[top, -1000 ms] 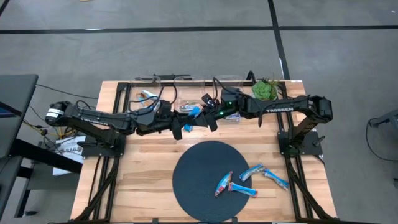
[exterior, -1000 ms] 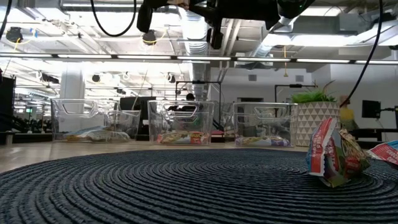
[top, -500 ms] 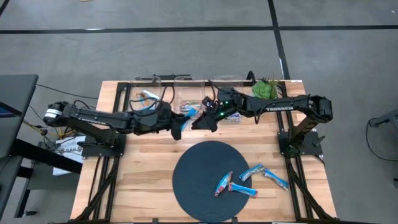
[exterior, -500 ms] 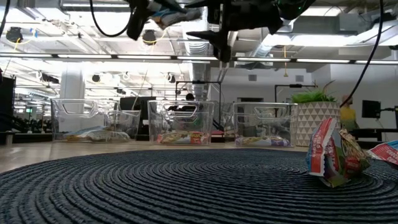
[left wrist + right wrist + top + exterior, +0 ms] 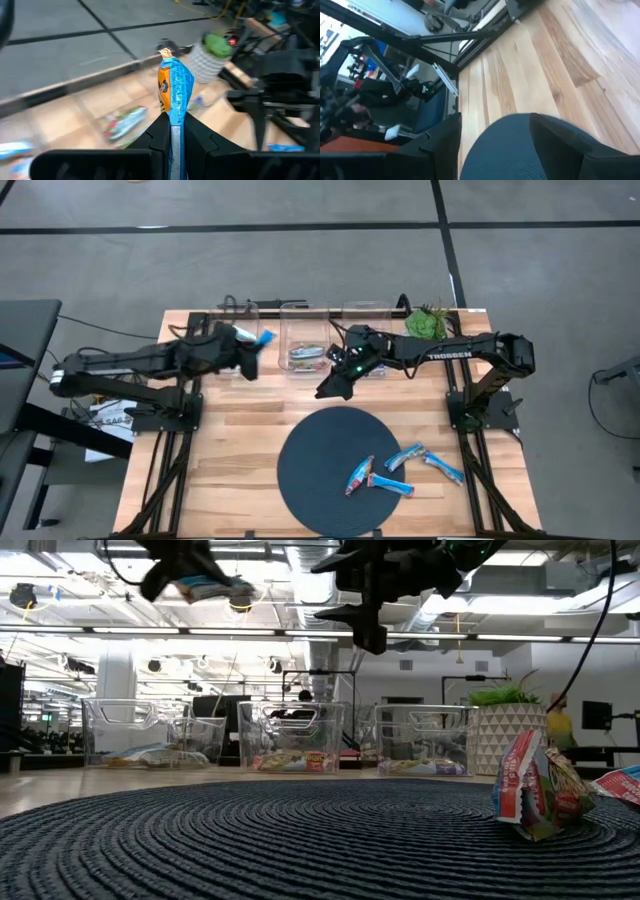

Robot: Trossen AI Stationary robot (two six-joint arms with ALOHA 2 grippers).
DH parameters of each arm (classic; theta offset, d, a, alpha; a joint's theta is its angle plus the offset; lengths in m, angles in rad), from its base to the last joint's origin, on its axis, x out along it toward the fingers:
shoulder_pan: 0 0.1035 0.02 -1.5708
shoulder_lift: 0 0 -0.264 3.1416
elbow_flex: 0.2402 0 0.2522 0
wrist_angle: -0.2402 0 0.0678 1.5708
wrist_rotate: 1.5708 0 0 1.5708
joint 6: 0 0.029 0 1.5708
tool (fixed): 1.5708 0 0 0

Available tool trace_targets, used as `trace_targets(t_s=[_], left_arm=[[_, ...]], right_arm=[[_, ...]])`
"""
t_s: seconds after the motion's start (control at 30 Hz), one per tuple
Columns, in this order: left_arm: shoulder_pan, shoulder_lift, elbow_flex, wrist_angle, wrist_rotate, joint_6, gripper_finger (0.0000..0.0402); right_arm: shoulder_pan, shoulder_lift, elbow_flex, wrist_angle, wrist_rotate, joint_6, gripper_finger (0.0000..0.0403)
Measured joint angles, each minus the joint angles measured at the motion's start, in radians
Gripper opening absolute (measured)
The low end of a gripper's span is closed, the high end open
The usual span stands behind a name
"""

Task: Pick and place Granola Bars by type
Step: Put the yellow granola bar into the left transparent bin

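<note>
My left gripper (image 5: pixel 252 348) is shut on a bright blue granola bar (image 5: pixel 263 337) with an orange patch, high above the left clear bin (image 5: pixel 150 732) at the table's far edge; it also shows in the low view (image 5: pixel 190 575). My right gripper (image 5: pixel 330 386) is open and empty, in the air between the middle bin (image 5: pixel 305 340) and the round dark mat (image 5: pixel 340 470). Several bars lie flat on the mat's right part: a multicoloured one (image 5: pixel 360 475) and blue ones (image 5: pixel 405 457). My left gripper pinches the blue bar's lower end (image 5: pixel 173 131) between its two fingers. The bar sticks out past the fingertips (image 5: pixel 161 134), its free end (image 5: pixel 167 55) beyond them. It is lifted clear of the table and the bins.
Three clear bins stand in a row along the far edge, the middle one (image 5: pixel 290 735) and the right one (image 5: pixel 425 737) holding wrapped bars. A potted plant (image 5: pixel 425 323) stands at the far right. Bare wood lies left of the mat (image 5: pixel 220 460).
My left gripper has carried the blue bar from beside the middle bin toward the table's left edge, to above the left bin. My right gripper, which was close by the bar, has drawn back toward the mat and the near edge.
</note>
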Motion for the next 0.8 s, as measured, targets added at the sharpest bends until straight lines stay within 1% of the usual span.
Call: trace_targets(t_s=[0.17, 0.33, 0.57, 0.8], left_arm=[[0.067, -0.116, 0.000, -0.162, -0.003, 0.029, 0.0027], [0.157, -0.180, 0.000, -0.282, -0.013, 0.068, 0.0027], [0.259, -0.219, 0.000, -0.367, -0.005, 0.139, 0.0027], [0.336, -0.221, 0.000, -0.383, 0.049, 0.308, 0.0027]], right_arm=[[0.000, 0.000, 0.000, -0.030, 0.001, -0.015, 0.0224], [0.000, 0.000, 0.000, -0.058, 0.002, -0.020, 0.0220], [0.000, 0.000, -0.001, -0.089, 0.019, -0.019, 0.0215], [0.000, 0.000, -0.001, -0.090, 0.031, -0.018, 0.0212]])
